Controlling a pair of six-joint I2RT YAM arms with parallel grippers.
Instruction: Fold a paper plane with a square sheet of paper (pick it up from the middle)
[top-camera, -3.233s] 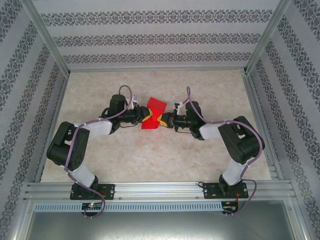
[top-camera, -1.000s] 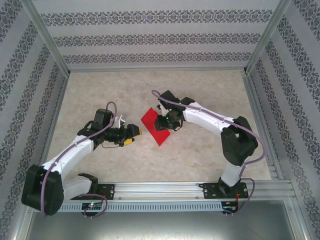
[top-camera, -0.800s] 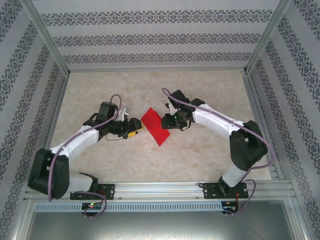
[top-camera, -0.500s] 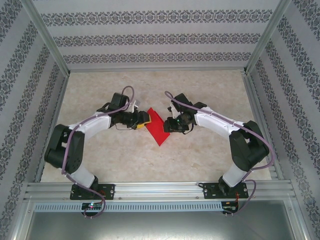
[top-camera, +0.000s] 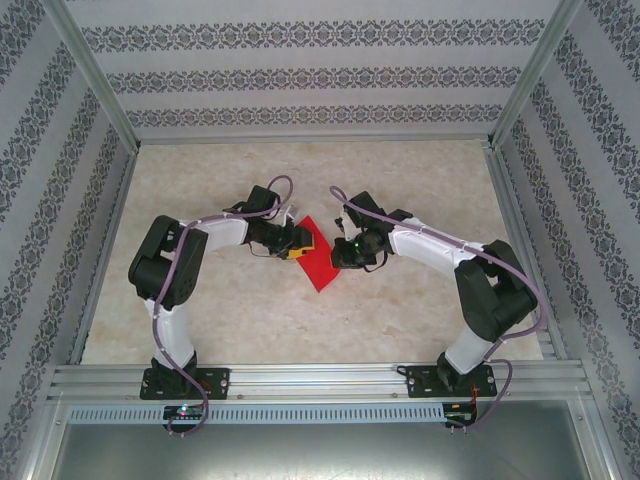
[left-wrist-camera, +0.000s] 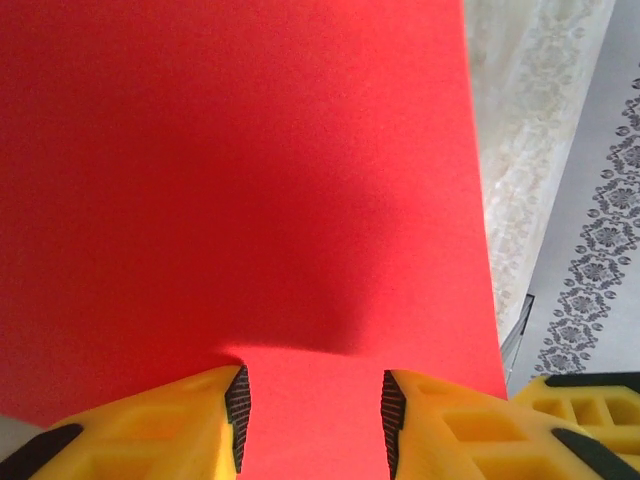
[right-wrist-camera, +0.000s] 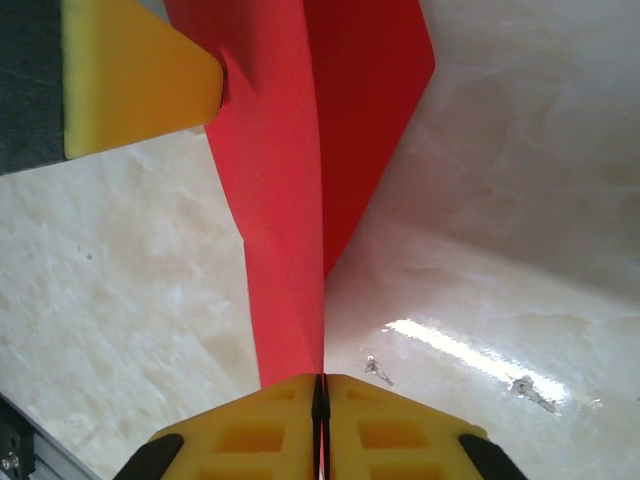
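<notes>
Since half a second ago, we are seeing the left arm folding its elbow in and carrying the left tool (top-camera: 294, 243) up to the left edge of the red sheet (top-camera: 320, 266). The right tool (top-camera: 339, 252) is keeping its place at the sheet's right edge.

We are logging the sheet near the middle of the table (top-camera: 250, 320), directly between the two tools.

Left wrist view: the left tool (left-wrist-camera: 312, 410) is standing spread, its fingers (left-wrist-camera: 236, 400) apart, with the sheet (left-wrist-camera: 250, 180) running across the gap.

Right wrist view: the right tool (right-wrist-camera: 321, 385) is pressing together and pinching the sheet (right-wrist-camera: 285, 230) at its near end. Two red layers are running away from it along a crease, above the table (right-wrist-camera: 500, 250). One yellow finger (right-wrist-camera: 140, 85) of the left tool is touching the sheet's far-left edge.
</notes>
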